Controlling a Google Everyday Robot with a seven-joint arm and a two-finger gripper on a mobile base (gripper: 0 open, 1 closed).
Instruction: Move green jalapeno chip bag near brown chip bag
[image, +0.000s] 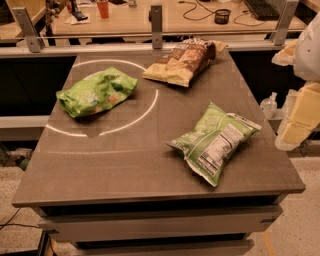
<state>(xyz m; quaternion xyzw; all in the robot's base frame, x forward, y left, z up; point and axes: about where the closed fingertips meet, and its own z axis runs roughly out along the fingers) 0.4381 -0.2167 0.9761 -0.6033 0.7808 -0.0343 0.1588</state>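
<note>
The green jalapeno chip bag (215, 141) lies flat on the right front part of the table, its white nutrition panel facing up. The brown chip bag (184, 60) lies at the far edge of the table, right of the middle, well apart from it. My gripper (299, 117) shows as pale yellow and white parts at the right edge of the view. It is beyond the table's right side, off the tabletop, and touches neither bag.
A brighter lime-green bag (97, 91) lies on the left part of the grey table (125, 165), inside a white circle mark. A railing with metal posts (156, 22) runs behind the table. A small bottle (269, 105) stands off the right side.
</note>
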